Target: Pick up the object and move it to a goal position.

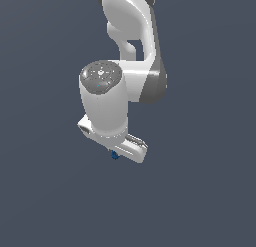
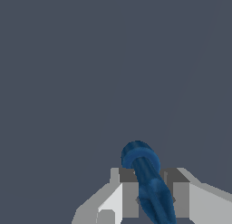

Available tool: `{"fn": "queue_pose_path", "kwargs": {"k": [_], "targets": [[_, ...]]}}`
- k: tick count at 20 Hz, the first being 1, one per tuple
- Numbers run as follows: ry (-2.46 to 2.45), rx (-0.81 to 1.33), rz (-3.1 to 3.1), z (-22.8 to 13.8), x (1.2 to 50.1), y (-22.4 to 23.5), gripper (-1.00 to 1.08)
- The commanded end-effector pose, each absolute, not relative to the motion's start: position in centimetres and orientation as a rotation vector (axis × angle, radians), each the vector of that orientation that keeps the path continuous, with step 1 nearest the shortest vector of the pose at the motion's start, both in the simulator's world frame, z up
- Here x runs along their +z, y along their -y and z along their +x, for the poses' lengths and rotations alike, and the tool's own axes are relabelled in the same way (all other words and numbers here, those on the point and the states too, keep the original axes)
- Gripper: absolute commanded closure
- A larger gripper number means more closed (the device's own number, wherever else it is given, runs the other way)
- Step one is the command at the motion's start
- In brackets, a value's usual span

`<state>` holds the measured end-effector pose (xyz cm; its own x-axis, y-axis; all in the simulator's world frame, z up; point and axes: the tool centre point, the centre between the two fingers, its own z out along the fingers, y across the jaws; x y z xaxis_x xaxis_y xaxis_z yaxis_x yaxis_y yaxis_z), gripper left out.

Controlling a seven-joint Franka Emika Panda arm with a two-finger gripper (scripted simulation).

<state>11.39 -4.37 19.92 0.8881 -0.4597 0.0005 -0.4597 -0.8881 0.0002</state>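
Note:
The object (image 2: 147, 177) is a dark-blue rounded piece with a ringed knob end. In the wrist view it sits between the two grey fingers (image 2: 129, 198) of my gripper (image 2: 152, 198), which is shut on it. In the exterior view only a small blue bit of the object (image 1: 114, 155) shows under the white hand; the gripper (image 1: 117, 153) points down and its fingers are mostly hidden by the hand. No goal marker is in view.
The white arm (image 1: 130, 51) fills the upper middle of the exterior view. Around it there is only a plain dark grey-blue surface (image 1: 200, 191) with no other objects visible.

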Motion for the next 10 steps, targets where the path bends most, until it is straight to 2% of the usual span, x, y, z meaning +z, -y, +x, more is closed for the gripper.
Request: {"fn": "queue_pose_path", "kwargs": {"k": [1, 10], "targets": [[0.743, 0.0, 3.052, 11.88, 20.42, 4.34, 1.08], [0.743, 0.0, 3.052, 12.56, 21.04, 4.29, 1.08]]}}
